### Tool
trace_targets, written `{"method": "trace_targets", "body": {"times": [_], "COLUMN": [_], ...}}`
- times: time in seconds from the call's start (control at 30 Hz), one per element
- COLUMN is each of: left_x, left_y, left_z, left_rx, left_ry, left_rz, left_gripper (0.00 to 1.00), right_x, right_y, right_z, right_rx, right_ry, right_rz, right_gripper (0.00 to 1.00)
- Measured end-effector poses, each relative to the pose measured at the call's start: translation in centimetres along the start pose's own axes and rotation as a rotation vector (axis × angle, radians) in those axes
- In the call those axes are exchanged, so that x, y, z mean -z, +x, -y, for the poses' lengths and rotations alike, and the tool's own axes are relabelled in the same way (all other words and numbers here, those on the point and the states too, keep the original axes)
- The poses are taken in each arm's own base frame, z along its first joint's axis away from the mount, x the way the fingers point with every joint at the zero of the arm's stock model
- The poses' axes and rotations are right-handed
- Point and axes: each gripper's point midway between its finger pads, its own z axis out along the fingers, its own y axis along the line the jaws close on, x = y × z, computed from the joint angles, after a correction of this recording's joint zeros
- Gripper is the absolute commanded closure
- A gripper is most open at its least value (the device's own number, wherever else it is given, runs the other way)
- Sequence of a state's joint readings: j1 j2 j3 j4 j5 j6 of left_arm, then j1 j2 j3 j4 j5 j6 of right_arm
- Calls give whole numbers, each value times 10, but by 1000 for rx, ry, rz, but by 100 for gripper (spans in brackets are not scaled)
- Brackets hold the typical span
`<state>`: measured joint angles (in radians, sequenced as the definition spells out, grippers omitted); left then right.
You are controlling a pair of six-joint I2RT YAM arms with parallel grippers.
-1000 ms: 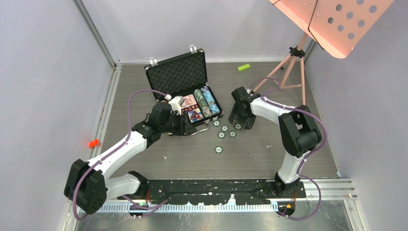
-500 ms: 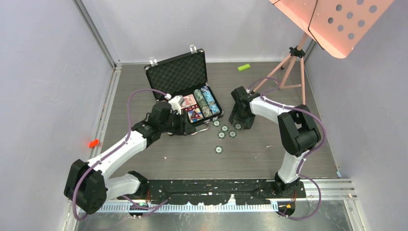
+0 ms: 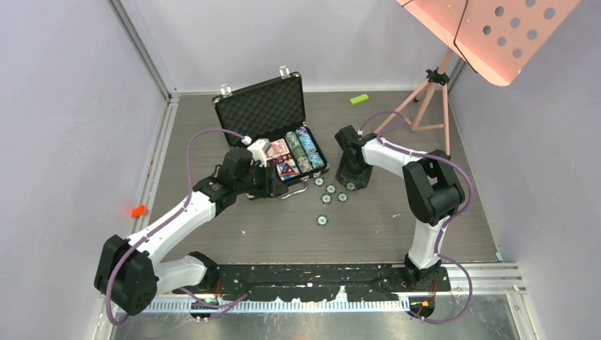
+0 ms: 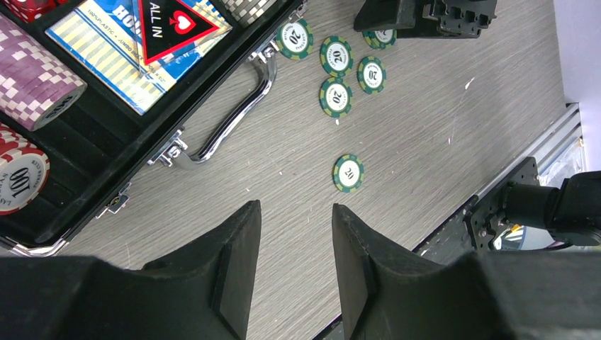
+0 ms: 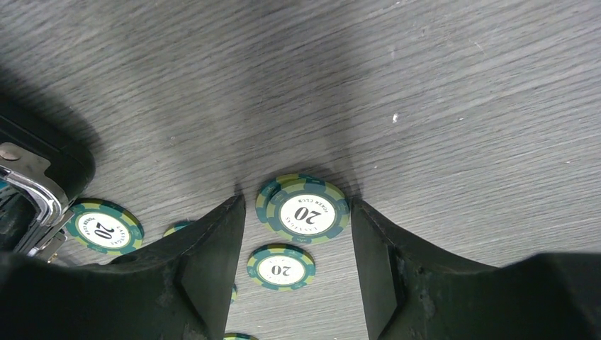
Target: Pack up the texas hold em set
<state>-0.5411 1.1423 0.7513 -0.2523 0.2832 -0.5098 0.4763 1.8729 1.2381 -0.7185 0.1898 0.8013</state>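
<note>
Grey wood-grain tabletop (image 3: 397, 227), pale walls around. Right gripper (image 5: 298, 205) is down at the surface just off the front right corner of the briefcase (image 3: 262, 110), jaws spread, one finger each side of a green chip (image 5: 303, 212) marked 20. That chip seems to sit on a second one; can't tell if the fingers touch it. More green 20 chips lie flat close by: one (image 5: 281, 268) just nearer the wrist, one (image 5: 105, 228) by the briefcase latch.

Left gripper (image 4: 295, 210) hovers over bare tabletop at the briefcase's front edge, jaws parted, nothing between them. Past it is the silver handle (image 4: 234, 117), then a cluster of four loose chips (image 4: 336, 55) in front of the briefcase, and a single chip (image 4: 349, 173) further out from it.

Briefcase lies open with the foam lid upright. Its base holds rows of chips (image 3: 305, 150), a card box (image 4: 142, 42) reading ALL IN, purple chips (image 4: 35, 78) and a red 100 chip (image 4: 18, 180). Green block (image 3: 359, 99) sits right of the lid near the back wall; pink tripod (image 3: 425, 106) stands further right of the briefcase.
</note>
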Motion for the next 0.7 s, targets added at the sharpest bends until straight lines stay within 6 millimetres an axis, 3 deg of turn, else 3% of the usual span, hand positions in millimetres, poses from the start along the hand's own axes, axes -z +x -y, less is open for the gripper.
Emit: {"method": "trace_targets", "body": {"times": [0.3, 0.53, 0.7], "left_x": [2, 7, 7], "left_y": [0, -5, -5], "left_z": [-3, -4, -4], "left_rx": [-19, -25, -25], "left_ry": [-17, -28, -31], "left_rz": [1, 29, 31], "left_gripper": [56, 56, 56], "right_x": [-1, 0, 1], "right_y": [-1, -1, -1], "right_z": [-4, -7, -7], "right_rx": [28, 48, 55], "right_ry": [15, 14, 13], "right_rz": [0, 1, -1], "right_gripper": [43, 58, 61]}}
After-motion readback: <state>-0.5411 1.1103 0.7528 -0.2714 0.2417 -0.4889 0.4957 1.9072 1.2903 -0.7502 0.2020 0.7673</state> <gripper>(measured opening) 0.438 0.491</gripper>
